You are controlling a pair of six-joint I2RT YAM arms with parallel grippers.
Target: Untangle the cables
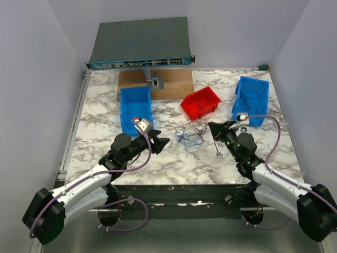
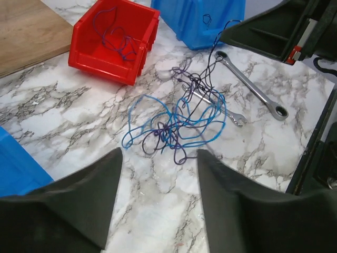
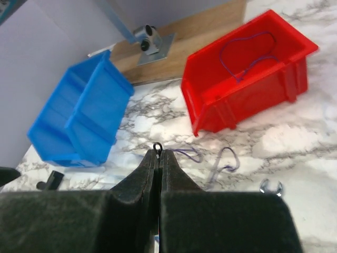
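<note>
The cables (image 1: 190, 134) lie as a loose tangle of blue and dark thin wires on the marble table between the two arms; in the left wrist view the tangle (image 2: 179, 118) is just beyond my fingers. My left gripper (image 1: 160, 141) is open and empty, its tips (image 2: 160, 154) a little short of the tangle. My right gripper (image 1: 213, 128) is shut on a dark cable, and a small loop of it (image 3: 157, 147) pokes out above the closed tips (image 3: 158, 154). The strand runs from the tangle up to that gripper (image 2: 218, 31).
A red bin (image 1: 201, 103) holds a purple wire (image 3: 247, 52). A blue bin (image 1: 136, 108) stands at the left, and another (image 1: 251, 99) at the right holds wires. A silver wrench (image 2: 251, 87) lies beside the tangle. A wooden board (image 1: 174, 81) and a network switch (image 1: 139, 45) are behind.
</note>
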